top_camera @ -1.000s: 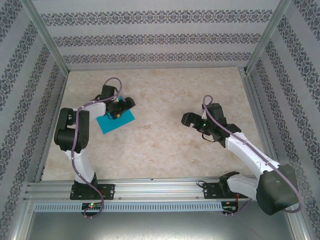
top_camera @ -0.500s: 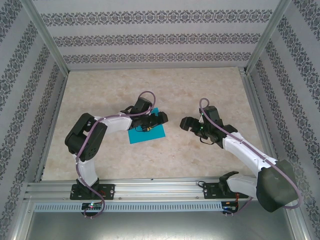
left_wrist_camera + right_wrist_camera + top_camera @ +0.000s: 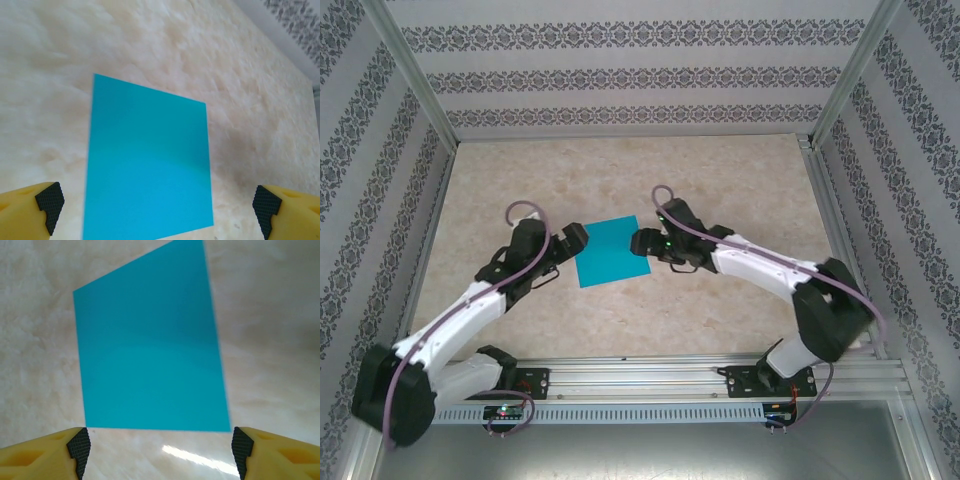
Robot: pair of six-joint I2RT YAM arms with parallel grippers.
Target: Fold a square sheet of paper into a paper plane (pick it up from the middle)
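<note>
The square sheet of paper is teal-blue and lies flat and unfolded on the marble table, near the middle. My left gripper sits just off its left edge, open and apart from it. In the left wrist view the sheet spreads between and ahead of my wide-open left gripper. My right gripper is at the sheet's right edge. In the right wrist view the paper lies just ahead of the open right gripper, whose black pads hold nothing.
Patterned walls with aluminium posts close in the table on three sides. An aluminium rail with both arm bases runs along the near edge. Bare marble lies beyond the sheet toward the back wall.
The left gripper brought the sheet from the left side to the middle, let go and drew back to its left edge. The right gripper came left up to the sheet's right edge.
</note>
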